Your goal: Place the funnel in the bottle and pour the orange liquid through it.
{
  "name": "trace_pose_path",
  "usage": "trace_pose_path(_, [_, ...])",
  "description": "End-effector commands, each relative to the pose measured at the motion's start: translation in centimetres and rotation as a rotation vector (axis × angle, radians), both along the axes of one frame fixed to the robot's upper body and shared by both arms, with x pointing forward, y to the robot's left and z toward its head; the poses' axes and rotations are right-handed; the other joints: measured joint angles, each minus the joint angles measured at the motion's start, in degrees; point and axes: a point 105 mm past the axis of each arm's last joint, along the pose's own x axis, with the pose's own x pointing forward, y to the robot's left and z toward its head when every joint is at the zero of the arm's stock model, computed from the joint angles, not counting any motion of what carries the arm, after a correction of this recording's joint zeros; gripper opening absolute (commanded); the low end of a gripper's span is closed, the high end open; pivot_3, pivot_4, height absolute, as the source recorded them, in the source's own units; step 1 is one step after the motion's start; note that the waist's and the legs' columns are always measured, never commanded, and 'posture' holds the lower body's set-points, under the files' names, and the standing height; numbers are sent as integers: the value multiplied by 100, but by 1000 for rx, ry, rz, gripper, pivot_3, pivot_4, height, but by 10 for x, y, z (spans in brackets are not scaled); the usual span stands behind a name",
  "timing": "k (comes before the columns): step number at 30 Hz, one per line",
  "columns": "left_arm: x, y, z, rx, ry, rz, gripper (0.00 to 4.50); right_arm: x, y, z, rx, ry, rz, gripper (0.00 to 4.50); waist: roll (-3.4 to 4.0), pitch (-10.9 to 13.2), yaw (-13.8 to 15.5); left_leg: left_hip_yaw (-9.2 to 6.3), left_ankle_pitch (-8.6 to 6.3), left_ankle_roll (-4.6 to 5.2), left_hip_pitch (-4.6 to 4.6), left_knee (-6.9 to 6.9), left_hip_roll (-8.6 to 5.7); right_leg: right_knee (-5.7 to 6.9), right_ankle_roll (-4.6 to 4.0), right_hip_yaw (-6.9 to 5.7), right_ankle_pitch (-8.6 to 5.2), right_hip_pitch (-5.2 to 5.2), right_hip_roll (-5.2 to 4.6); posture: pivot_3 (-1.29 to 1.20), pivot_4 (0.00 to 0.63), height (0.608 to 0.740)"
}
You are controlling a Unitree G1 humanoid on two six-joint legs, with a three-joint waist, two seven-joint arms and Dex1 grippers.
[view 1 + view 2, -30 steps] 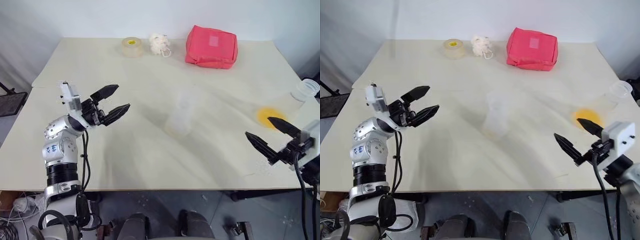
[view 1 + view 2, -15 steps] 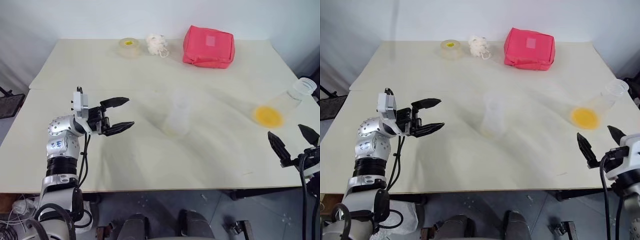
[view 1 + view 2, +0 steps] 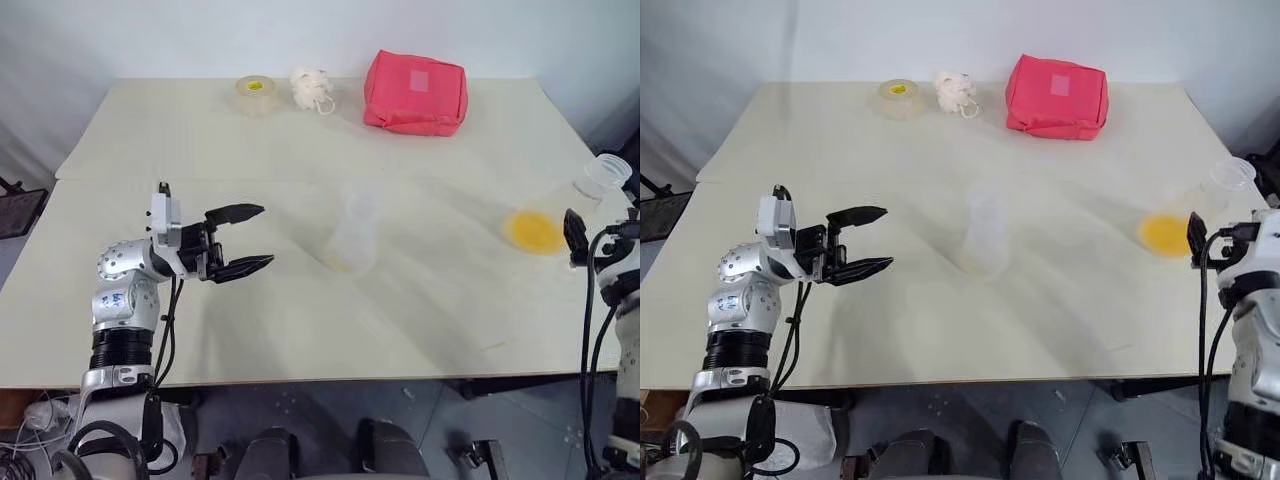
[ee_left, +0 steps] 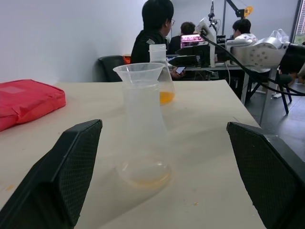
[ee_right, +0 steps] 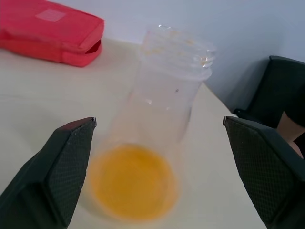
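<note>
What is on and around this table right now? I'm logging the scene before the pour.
Bottle: one, clear, table's middle.
Funnel: one, clear, seated in the bottle's neck.
Flask: one, clear, right edge, holding orange liquid.
Pouch: one, red, far side.
Tape roll: one, yellowish, far side.
White tuft: one, beside the tape.
People: several, seated beyond the table.
Left gripper: open, facing the bottle.
Right gripper: open, at the flask.
</note>
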Motion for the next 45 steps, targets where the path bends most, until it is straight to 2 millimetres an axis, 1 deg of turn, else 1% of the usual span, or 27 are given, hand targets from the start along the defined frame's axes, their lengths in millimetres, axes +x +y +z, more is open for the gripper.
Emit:
trace_pose_path(1, [-6, -1, 9, -26, -41, 2, 4453, 4, -13, 16, -44, -52, -65, 4500, 0, 0, -9, 1, 0, 0, 0, 0, 0, 0, 0, -1, 0, 0, 0, 0, 150, 740])
trace_pose_path(7, [-9, -2, 9, -35, -40, 12, 4453, 16, -21, 22, -31, -97, -109, 4500, 0, 0, -56, 0, 0, 0, -1, -2, 7, -1, 0, -2, 0, 0, 0, 0, 150, 740])
trace_pose_path(12, [-7, -3, 9, -33, -37, 25, 4453, 27, -21, 24, -11, -133, -105, 4500, 1, 0, -106, -1, 0, 0, 0, -8, 9, -2, 0, -3, 0, 0, 0, 0, 150, 740])
trace_pose_path(15, [-5, -4, 12, -35, -45, 24, 4453, 34, -18, 25, 2, -150, -87, 4500, 2, 1, -110, -1, 0, -1, 1, -10, 10, -4, 0, -3, 0, 0, 1, 0, 150, 740])
trace_pose_path(20, [-4, -3, 14, -40, -45, 29, 4453, 38, -11, 27, 7, -161, -50, 4500, 4, 2, -98, -3, 1, 0, -1, -10, 15, -4, 0, -4, 0, 0, -4, 0, 150, 740])
trace_pose_path(26, [-4, -2, 12, -39, -41, 37, 4453, 40, -10, 25, 17, -163, -44, 4500, 4, 2, -102, -4, 1, 0, -2, -10, 16, -4, 0, -4, 0, 0, -4, 0, 150, 740])
trace_pose_path(35, [-3, -3, 12, -42, -43, 37, 4453, 53, -10, 29, 37, -174, -54, 4500, 6, 3, -109, -4, 1, 0, -1, -11, 17, -7, 0, -4, 0, 0, -3, 0, 150, 740])
trace_pose_path(39, [-4, -2, 13, -42, -44, 38, 4500, 57, -5, 31, 53, -195, -38, 3616, 6, 4, -107, -4, 1, 0, -2, -11, 17, -8, 0, -4, 0, 0, -4, 0, 150, 740])
trace_pose_path(40, [-4, -2, 13, -43, -43, 38, 4500, 58, -4, 30, 51, -195, -30, 3229, 6, 4, -108, -5, 1, 0, -2, -11, 18, -8, 0, -5, 0, 0, -4, 0, 150, 740])
trace_pose_path(42, [-4, -1, 12, -41, -44, 39, 4500, 57, -1, 30, 53, -204, -23, 2597, 6, 4, -106, -5, 1, 0, -3, -11, 18, -8, 0, -5, 0, 0, -4, 0, 150, 740])
trace_pose_path(43, [-4, -1, 12, -41, -43, 39, 4500, 56, 0, 31, 51, -211, -19, 2438, 6, 4, -107, -5, 1, 0, -3, -11, 18, -8, 0, -5, 0, 0, -4, 0, 150, 740])
trace_pose_path(45, [-3, -1, 12, -42, -42, 38, 4500, 54, 9, 38, 34, -237, 8, 2443, 7, 4, -109, -6, 1, 0, -3, -12, 18, -8, 0, -5, 0, 0, -4, 0, 150, 740])
